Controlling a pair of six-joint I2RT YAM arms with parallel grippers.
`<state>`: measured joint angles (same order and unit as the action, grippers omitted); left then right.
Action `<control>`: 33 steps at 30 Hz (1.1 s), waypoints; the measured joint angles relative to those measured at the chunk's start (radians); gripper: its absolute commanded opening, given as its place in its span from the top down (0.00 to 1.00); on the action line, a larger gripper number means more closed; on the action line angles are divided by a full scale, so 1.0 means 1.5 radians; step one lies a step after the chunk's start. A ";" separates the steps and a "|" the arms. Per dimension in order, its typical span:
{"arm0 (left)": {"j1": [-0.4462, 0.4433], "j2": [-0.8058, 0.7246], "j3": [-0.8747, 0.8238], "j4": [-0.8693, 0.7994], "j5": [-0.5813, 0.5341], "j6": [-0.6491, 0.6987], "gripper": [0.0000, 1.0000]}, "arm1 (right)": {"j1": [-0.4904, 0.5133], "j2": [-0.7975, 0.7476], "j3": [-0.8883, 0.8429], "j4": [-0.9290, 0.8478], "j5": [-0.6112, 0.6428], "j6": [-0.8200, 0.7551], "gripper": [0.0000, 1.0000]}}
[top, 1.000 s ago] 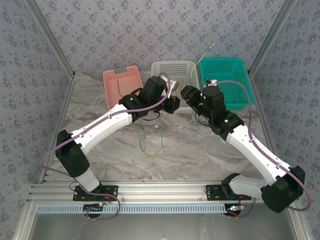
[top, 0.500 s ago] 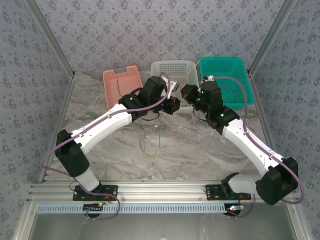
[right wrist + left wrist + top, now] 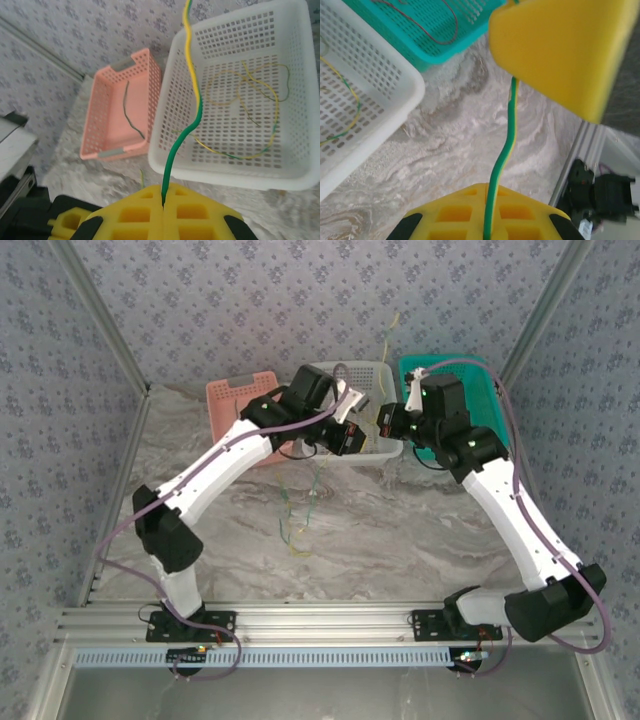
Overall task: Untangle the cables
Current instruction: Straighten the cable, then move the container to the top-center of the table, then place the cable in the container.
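A green-and-yellow cable [image 3: 507, 130] runs slightly bent between my two grippers, above the table in front of the white basket [image 3: 372, 452]. My left gripper [image 3: 487, 189] is shut on it, and the strand leads up to the right gripper's yellow finger [image 3: 560, 50]. My right gripper [image 3: 163, 191] is shut on the same kind of cable [image 3: 182, 135], whose free end sticks up [image 3: 389, 337]. In the top view the left gripper [image 3: 350, 430] and right gripper [image 3: 386, 423] stand close together. More thin green and yellow strands [image 3: 303, 508] dangle below them to the table.
The white basket [image 3: 170, 125] holds loose yellow-green cables [image 3: 250, 95]. A pink basket [image 3: 95, 115] on the left holds a dark cable [image 3: 131, 112]. A teal basket [image 3: 435, 55] on the right holds a red cable [image 3: 437, 27]. Marbled table lies below.
The right gripper has shut on the cable. Both grippers have hardly moved, and the dangling strands still hang down to the table.
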<state>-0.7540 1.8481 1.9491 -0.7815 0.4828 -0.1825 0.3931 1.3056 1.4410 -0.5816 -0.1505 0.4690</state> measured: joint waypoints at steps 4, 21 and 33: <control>0.005 0.058 0.065 -0.057 0.014 0.031 0.49 | -0.023 0.026 0.016 -0.026 0.008 -0.039 1.00; 0.032 -0.413 -0.355 0.055 -0.408 -0.127 0.36 | -0.098 0.221 0.140 0.169 0.129 -0.026 1.00; 0.050 -0.222 -0.496 0.246 -0.350 -0.238 0.66 | -0.087 0.448 0.256 0.351 0.196 -0.042 1.00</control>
<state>-0.6796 1.5150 1.2057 -0.4118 -0.0429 -0.5396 0.2619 1.9770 1.8256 -0.0547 0.1432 0.4057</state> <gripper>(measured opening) 0.351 0.059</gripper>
